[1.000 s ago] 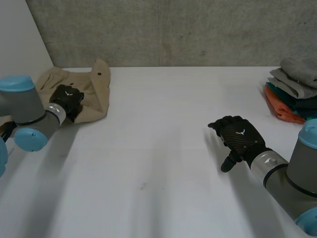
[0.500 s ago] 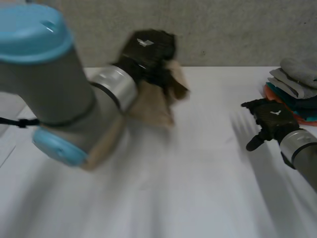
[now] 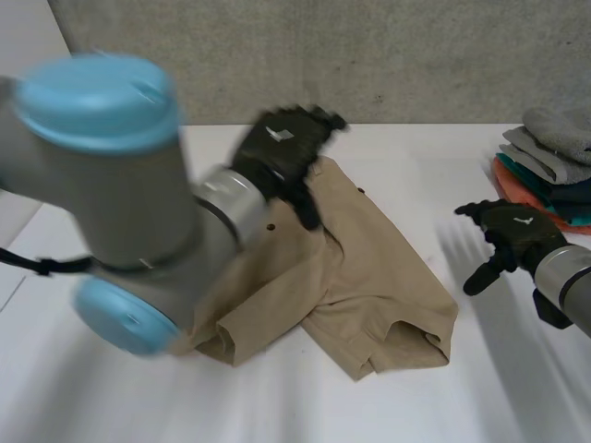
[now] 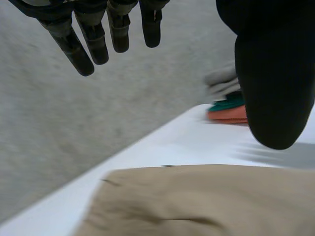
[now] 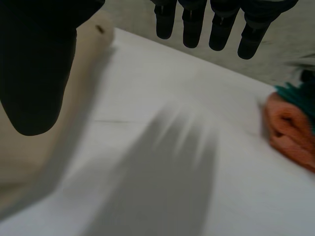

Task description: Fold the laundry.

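lying loosely spread in the middle of the white worktop [image 3: 434, 175] is a tan garment [image 3: 369, 277], rumpled, with soft folds and a doubled-over hem on its near side. a few small dark buttons [image 3: 358, 192] show near its far edge. the left hand [image 3: 284, 148] hangs over the garment's far left edge, at the end of the left arm [image 3: 120, 212], which bulks large across the near left of the head view. in the left wrist view its fingers [image 4: 93, 42] are straight and set wide from the thumb, with nothing between them. the tan cloth lies under the palm, and i cannot tell whether the hand touches it.

the right hand [image 3: 515, 231] is above bare worktop to the right of the garment, apart from it and near a stack of folded laundry [image 3: 552, 166] at the worktop's far right edge. the stack has grey pieces on top, teal below them and orange at the bottom. in the right wrist view this hand's fingers [image 5: 221, 22] are also straight and wide of the thumb, holding nothing. the garment's edge lies on the thumb's side, and the orange piece of the stack lies on the fingers' side. a grey concrete wall [image 3: 369, 55] stands behind the worktop.
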Robot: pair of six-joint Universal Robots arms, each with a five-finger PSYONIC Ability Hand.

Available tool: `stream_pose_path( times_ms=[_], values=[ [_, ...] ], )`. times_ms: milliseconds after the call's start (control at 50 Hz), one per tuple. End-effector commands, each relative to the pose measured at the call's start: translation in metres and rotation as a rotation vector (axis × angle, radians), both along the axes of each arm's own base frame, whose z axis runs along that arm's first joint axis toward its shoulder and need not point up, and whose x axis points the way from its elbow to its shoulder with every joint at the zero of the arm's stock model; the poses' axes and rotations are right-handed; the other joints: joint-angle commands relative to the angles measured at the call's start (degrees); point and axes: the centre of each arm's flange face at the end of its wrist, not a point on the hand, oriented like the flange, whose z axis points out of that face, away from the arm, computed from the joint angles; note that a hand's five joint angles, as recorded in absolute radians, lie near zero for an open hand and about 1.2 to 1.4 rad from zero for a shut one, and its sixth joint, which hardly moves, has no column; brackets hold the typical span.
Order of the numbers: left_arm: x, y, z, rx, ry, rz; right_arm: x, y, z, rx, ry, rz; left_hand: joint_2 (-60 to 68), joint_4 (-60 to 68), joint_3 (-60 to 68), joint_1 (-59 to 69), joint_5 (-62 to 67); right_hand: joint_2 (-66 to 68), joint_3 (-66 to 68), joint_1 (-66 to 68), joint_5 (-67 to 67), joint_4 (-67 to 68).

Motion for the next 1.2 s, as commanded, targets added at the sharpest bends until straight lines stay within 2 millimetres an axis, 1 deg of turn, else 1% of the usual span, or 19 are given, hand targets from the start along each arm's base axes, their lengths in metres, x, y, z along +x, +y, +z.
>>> stream_pose_path(
  times_ms=[20, 60, 140, 220, 340, 420, 500, 580, 620, 660, 720, 800, 820, 860, 880, 960, 1040, 1100, 1200],
  values=[
    [0.047, -0.077, -0.007, -0.100, -0.130, 0.040, 0.030, 0.048, 0.010, 0.105, 0.025, 0.121, -1.8, -1.7, -2.4, -1.5, -3.0, -2.1, -2.0, -2.8, -2.2, -2.2],
    [0.060, -0.106, -0.032, -0.094, -0.211, 0.053, 0.040, 0.070, 0.010, 0.142, 0.037, 0.167, -1.8, -1.7, -2.4, -1.5, -3.0, -2.1, -2.0, -2.8, -2.2, -2.2],
    [0.075, -0.145, -0.064, -0.118, -0.338, 0.076, 0.052, 0.096, 0.005, 0.142, 0.061, 0.218, -1.8, -1.7, -2.4, -1.5, -3.0, -2.1, -2.0, -2.8, -2.2, -2.2],
    [0.083, -0.172, -0.100, -0.138, -0.448, 0.070, 0.062, 0.111, -0.004, 0.094, 0.078, 0.245, -1.8, -1.7, -2.4, -1.5, -3.0, -2.1, -2.0, -2.8, -2.2, -2.2],
    [0.082, -0.197, -0.131, -0.177, -0.497, 0.030, 0.071, 0.115, -0.018, 0.033, 0.103, 0.239, -1.8, -1.7, -2.4, -1.5, -3.0, -2.1, -2.0, -2.8, -2.2, -2.2],
    [0.080, -0.207, -0.149, -0.184, -0.501, 0.014, 0.074, 0.112, -0.026, 0.019, 0.130, 0.231, -1.8, -1.7, -2.4, -1.5, -3.0, 26.9, 27.0, 26.3, 26.8, 26.8],
    [0.079, -0.212, -0.163, -0.180, -0.519, 0.006, 0.074, 0.110, -0.028, 0.017, 0.152, 0.247, -0.3, -0.2, -0.8, 0.0, -1.4, 64.0, 64.1, 63.3, 63.8, 63.8],
    [0.079, -0.215, -0.170, -0.194, -0.546, 0.012, 0.071, 0.105, -0.027, 0.009, 0.160, 0.239, 27.6, 27.7, 27.1, 27.9, 26.5, 67.9, 68.0, 67.2, 67.8, 67.8],
    [0.078, -0.216, -0.170, -0.208, -0.567, 0.028, 0.068, 0.099, -0.027, 0.003, 0.164, 0.225, 62.0, 62.1, 61.5, 62.3, 60.9, 67.9, 68.0, 67.2, 67.8, 67.8],
    [0.077, -0.216, -0.162, -0.242, -0.600, 0.061, 0.065, 0.088, -0.024, -0.013, 0.170, 0.205, 68.2, 68.3, 67.6, 68.5, 67.0, 67.9, 68.0, 67.2, 67.8, 67.8],
    [0.080, -0.212, -0.138, -0.260, -0.612, 0.133, 0.062, 0.072, -0.021, -0.039, 0.187, 0.178, 68.2, 68.3, 67.6, 68.5, 67.0, 67.9, 68.0, 67.2, 67.8, 67.8],
    [0.077, -0.189, -0.089, -0.271, -0.514, 0.197, 0.055, 0.036, -0.002, -0.129, 0.200, 0.117, 68.2, 68.3, 67.6, 68.5, 67.0, 67.9, 68.0, 67.2, 67.8, 67.8],
    [0.075, -0.178, -0.067, -0.291, -0.443, 0.212, 0.053, 0.020, 0.010, -0.181, 0.194, 0.095, 68.2, 68.3, 67.6, 68.5, 67.0, 67.9, 68.0, 67.2, 67.8, 67.8],
    [0.075, -0.166, -0.046, -0.309, -0.379, 0.223, 0.052, 0.003, 0.024, -0.237, 0.184, 0.071, 68.2, 68.3, 67.6, 68.5, 67.0, 67.9, 68.0, 67.2, 67.8, 67.8],
    [0.075, -0.152, -0.026, -0.324, -0.310, 0.237, 0.052, -0.014, 0.041, -0.298, 0.168, 0.048, 68.2, 68.3, 67.6, 68.5, 67.0, 67.9, 68.0, 67.2, 67.8, 67.8],
    [0.081, -0.116, 0.008, -0.312, -0.214, 0.272, 0.052, -0.054, 0.079, -0.435, 0.114, -0.006, 68.2, 68.3, 67.6, 68.5, 67.0, 67.9, 68.0, 67.2, 67.8, 67.8],
    [0.086, -0.083, 0.017, -0.250, -0.176, 0.294, 0.056, -0.087, 0.106, -0.536, 0.048, -0.039, 68.2, 68.3, 67.6, 68.5, 67.0, 67.9, 68.0, 67.2, 67.8, 67.8],
    [0.089, -0.065, 0.003, -0.167, -0.176, 0.310, 0.062, -0.107, 0.116, -0.586, 0.012, -0.037, 68.2, 68.3, 67.6, 68.5, 67.0, 67.9, 68.0, 67.2, 67.8, 67.8],
    [0.096, -0.047, -0.039, 0.005, -0.179, 0.354, 0.071, -0.124, 0.093, -0.544, 0.012, -0.025, 68.2, 68.3, 67.6, 68.5, 67.0, 67.9, 68.0, 67.2, 67.8, 67.8]
  ],
)
